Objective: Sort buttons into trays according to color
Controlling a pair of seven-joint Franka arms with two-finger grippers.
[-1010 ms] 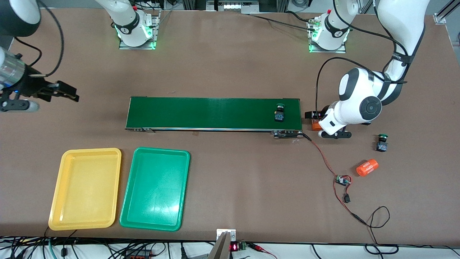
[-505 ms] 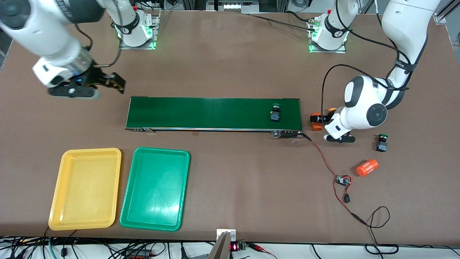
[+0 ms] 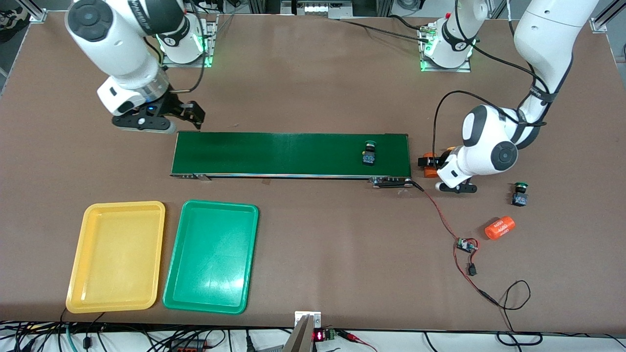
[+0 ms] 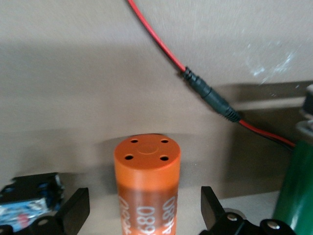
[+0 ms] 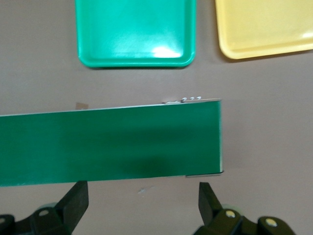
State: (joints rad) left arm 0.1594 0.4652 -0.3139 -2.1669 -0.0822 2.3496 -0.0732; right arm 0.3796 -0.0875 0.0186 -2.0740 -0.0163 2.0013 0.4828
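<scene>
A green-capped button [image 3: 369, 153] rides on the dark-green conveyor belt [image 3: 288, 154] near the left arm's end. Another green-capped button [image 3: 520, 194] lies on the table, nearer the front camera. My left gripper [image 3: 426, 164] [image 4: 144, 208] is open, low at that end of the belt. Its fingers stand on either side of an orange "4680" cylinder [image 4: 146, 171] with gaps on both sides. A blue-and-black button body [image 4: 29, 200] lies beside one finger, its cap unseen. My right gripper [image 3: 193, 115] [image 5: 142, 203] is open and empty by the belt's other end. The yellow tray [image 3: 117, 256] and green tray [image 3: 211, 255] are empty.
A second orange cylinder [image 3: 500, 227] lies on the table near the left arm's end. A small circuit board [image 3: 467, 244] with red and black wires runs from the belt's motor toward the front edge. In the right wrist view, the belt [image 5: 107, 147] lies between the gripper and both trays.
My right arm has swung in from the table's edge to the belt's end. The button on the belt has travelled a little toward the right arm's end. The left gripper has shifted slightly.
</scene>
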